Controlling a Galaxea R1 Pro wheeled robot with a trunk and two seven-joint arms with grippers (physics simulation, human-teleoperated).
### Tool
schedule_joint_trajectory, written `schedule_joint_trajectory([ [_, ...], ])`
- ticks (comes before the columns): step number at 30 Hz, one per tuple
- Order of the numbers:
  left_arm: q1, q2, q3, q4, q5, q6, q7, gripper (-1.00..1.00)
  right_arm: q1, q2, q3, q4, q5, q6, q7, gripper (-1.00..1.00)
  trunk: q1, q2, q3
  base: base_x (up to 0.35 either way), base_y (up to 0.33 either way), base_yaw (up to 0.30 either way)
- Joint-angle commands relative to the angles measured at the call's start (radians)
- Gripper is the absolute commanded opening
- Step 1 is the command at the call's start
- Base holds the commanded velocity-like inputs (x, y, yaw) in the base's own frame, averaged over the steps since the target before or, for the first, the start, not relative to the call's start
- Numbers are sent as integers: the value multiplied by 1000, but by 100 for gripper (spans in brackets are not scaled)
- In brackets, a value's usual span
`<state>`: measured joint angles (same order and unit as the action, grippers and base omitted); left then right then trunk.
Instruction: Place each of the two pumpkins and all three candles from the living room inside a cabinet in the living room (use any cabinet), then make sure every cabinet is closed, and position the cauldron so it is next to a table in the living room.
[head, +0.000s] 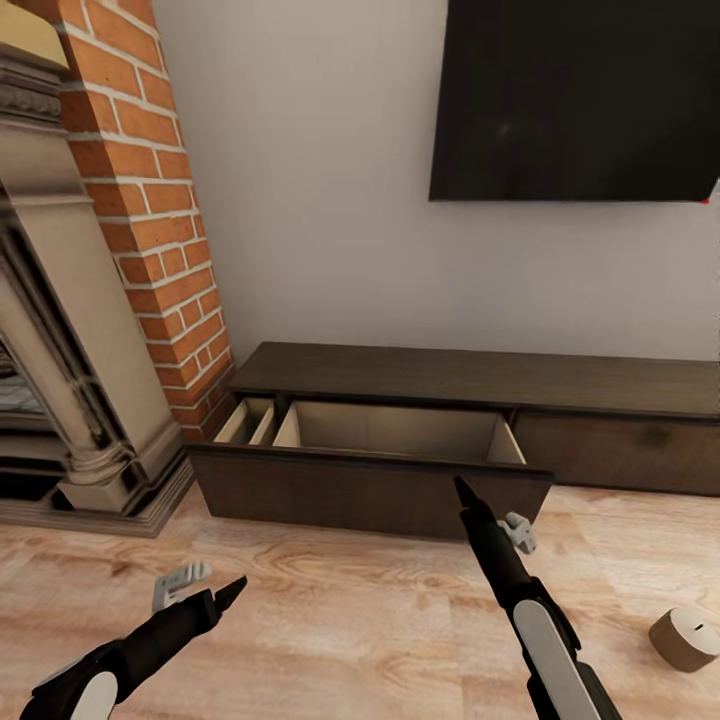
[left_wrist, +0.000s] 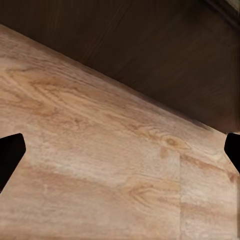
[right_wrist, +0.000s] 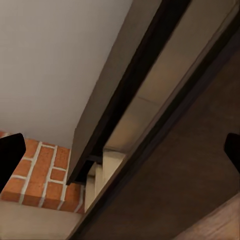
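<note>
Cabinet (head: 480, 400), the long, low, dark brown wooden unit against the white wall under the black TV (head: 575, 100), has its pale-lined drawer (head: 370, 470) pulled out and apparently empty. 1 short cream candle (head: 684, 638) lies on the light plank floor (head: 350, 620), off to the right. Both the left gripper (head: 205, 590) and right gripper (head: 490, 520) have released, empty jaws; the right one sits close to the drawer front, so a careless swing could knock it shut.

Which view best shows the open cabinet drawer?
The head view: the open drawer shows whole, its pale interior visible. The right wrist view shows a slanted close-up of its front and interior; the left wrist view shows dark wood above the floor.
</note>
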<state>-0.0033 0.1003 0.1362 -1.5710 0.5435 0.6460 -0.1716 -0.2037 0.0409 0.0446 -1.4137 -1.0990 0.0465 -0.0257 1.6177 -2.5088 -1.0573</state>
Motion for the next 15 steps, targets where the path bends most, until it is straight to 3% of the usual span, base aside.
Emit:
schedule_joint_trajectory([
  [1,-1,0,2,-1,3,6,-3,100,1,0,1,-2,-7,4,-3,100,-1,0,3,0,0,0],
  [15,0,1,14,-4,7,6,-3,100,4,4,36,-26,33,4,-1,100,-7,3,57,0,0,0],
])
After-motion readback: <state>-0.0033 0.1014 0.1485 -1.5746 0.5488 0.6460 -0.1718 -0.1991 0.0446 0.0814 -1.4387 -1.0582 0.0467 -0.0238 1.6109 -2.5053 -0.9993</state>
